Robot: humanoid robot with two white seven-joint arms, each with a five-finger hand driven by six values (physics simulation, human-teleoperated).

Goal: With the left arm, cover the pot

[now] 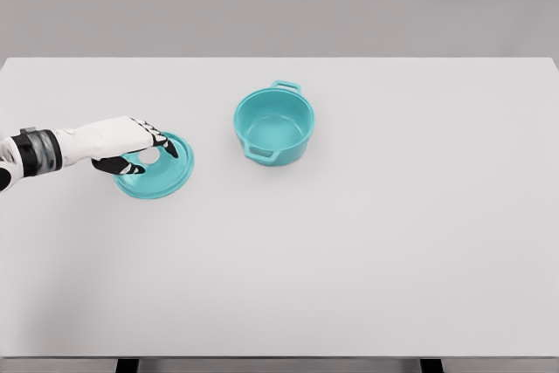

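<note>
Across most of the frame, a white table (367, 242) fills the view from left edge to right edge, grey wall behind it along the top. Upper centre, slightly left of middle: teal pot (274, 123), upright, open on top, uncovered, one loop handle at its upper right, another at its lower left. Left of the pot and lower, well apart from it: teal lid (160, 169), lying flat on the table, pale round knob near its middle. Left arm comes in from the left edge at mid height, white with a dark band at the wrist. Left hand (122, 143) sits over the lid's upper left part, fingers (162, 141) and thumb open on either side of the knob, not yet gripping it. Lid rim looks in contact with the table.
</note>
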